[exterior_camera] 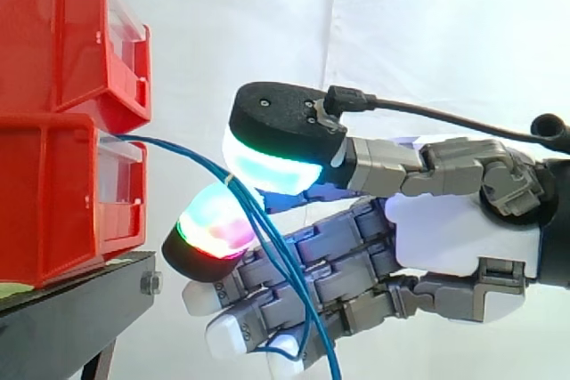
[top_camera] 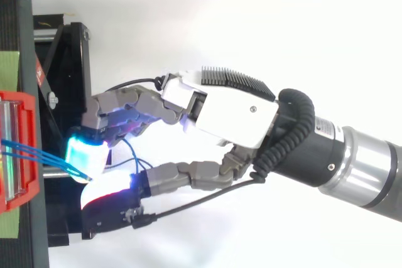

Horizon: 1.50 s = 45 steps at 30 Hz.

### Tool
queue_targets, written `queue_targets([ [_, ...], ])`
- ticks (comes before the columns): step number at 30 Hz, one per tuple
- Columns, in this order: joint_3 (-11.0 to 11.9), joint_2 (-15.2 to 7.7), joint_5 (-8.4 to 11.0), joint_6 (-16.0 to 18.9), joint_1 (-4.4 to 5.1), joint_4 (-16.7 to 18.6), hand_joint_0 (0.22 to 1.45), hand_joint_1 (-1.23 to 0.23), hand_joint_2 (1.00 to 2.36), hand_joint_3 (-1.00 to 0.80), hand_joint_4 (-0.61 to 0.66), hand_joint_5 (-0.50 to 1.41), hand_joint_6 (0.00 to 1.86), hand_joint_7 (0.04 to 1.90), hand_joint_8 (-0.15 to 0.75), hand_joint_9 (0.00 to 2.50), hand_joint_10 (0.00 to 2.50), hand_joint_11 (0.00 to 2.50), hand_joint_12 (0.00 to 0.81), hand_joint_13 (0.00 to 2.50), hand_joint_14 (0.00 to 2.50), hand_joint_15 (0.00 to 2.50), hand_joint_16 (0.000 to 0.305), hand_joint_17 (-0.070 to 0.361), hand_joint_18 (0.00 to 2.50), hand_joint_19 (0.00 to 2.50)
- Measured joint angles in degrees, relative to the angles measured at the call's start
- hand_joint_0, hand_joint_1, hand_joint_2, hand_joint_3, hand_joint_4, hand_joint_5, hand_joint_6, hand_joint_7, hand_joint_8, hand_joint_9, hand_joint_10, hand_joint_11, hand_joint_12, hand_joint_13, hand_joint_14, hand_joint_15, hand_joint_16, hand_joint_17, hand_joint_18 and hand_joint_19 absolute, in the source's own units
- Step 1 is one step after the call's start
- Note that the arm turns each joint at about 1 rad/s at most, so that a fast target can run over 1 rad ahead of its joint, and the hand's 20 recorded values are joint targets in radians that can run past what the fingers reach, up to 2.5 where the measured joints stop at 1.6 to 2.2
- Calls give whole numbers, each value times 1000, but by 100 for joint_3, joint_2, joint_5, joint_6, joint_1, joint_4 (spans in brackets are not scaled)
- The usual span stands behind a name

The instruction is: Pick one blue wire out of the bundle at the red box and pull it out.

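Now I see the hand (exterior_camera: pixel 463 229) level beside the red box (exterior_camera: pixel 62 193); two glowing pads (exterior_camera: pixel 267 166) have the blue wires (exterior_camera: pixel 156 141) loose between them.

Blue wires (exterior_camera: pixel 183 149) strung out from the lower red box (exterior_camera: pixel 53 202).
Thin strands leave the box's front opening close together, running right and slightly downward. They pass between two glowing pads of the hand (exterior_camera: pixel 463 229), which leave them loose. Past the pads they fan apart and drop steeply to the side view's bottom edge.
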Motion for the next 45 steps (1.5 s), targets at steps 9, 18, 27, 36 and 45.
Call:
queue_targets([
  [9, 1, -6, 53, -162, 18, 139, 584, -710, 1010, -378, 310, -157, 674, 1042, 369, 713, 9, 404, 440, 799, 11, 394, 60, 135, 768, 552],
  [18, 0, -3, 57, -168, 22, 180, 617, -713, 1017, -250, 288, -182, 787, 933, 367, 723, 9, 404, 436, 814, 12, 393, 59, 133, 786, 533],
  [27, 2, -2, 57, -155, 23, 170, 617, -724, 1021, -180, 284, -190, 820, 907, 367, 724, 11, 410, 435, 817, 14, 395, 59, 132, 794, 540],
  [36, 4, -2, 57, -152, 24, 188, 534, -672, 1009, -387, 301, -171, 745, 934, 382, 728, 9, 409, 456, 805, 11, 401, 62, 140, 784, 552],
  [45, 4, -8, 88, -274, 37, 191, 525, -655, 1006, -419, 302, -165, 713, 977, 388, 723, 9, 406, 460, 804, 11, 406, 63, 142, 775, 562],
])
